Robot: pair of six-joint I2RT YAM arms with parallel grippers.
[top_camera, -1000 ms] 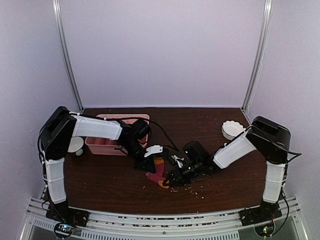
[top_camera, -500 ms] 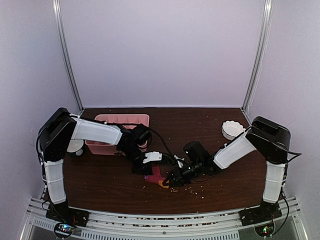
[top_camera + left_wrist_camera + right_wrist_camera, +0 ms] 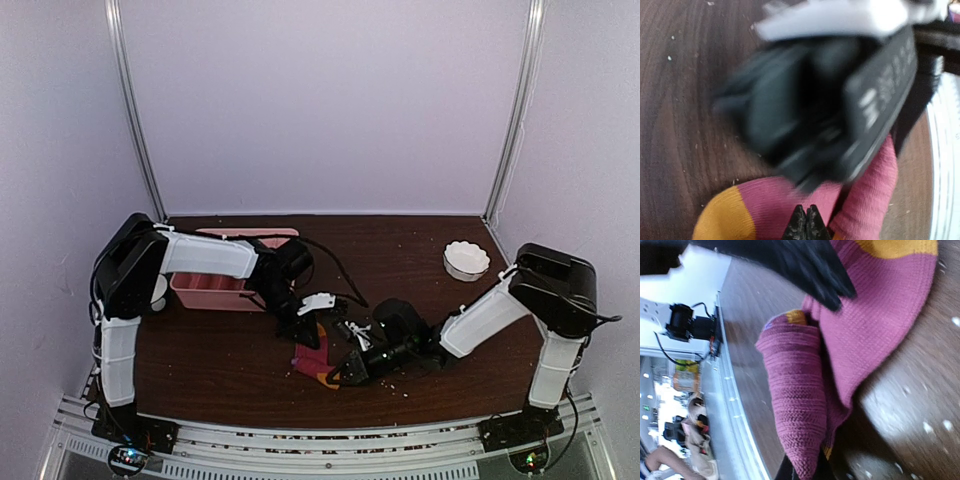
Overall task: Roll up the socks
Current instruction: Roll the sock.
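Observation:
The socks lie at the table's front middle, dark red and purple with an orange band. My right gripper is low at their right edge. In the right wrist view it is shut on a folded, rolled-over part of the socks. My left gripper is at the socks' far edge. In the left wrist view its tips are shut together just over the dark red fabric, next to the orange band. The right arm's blurred black wrist fills that view.
A pink tray stands at the back left beside the left arm. A white bowl sits at the back right. Crumbs are scattered on the brown table near the socks. The table's front edge and metal rail are close by.
My left gripper has moved right and a little back, to the socks' far edge. My right gripper has moved toward the front edge with the socks' fold in it.

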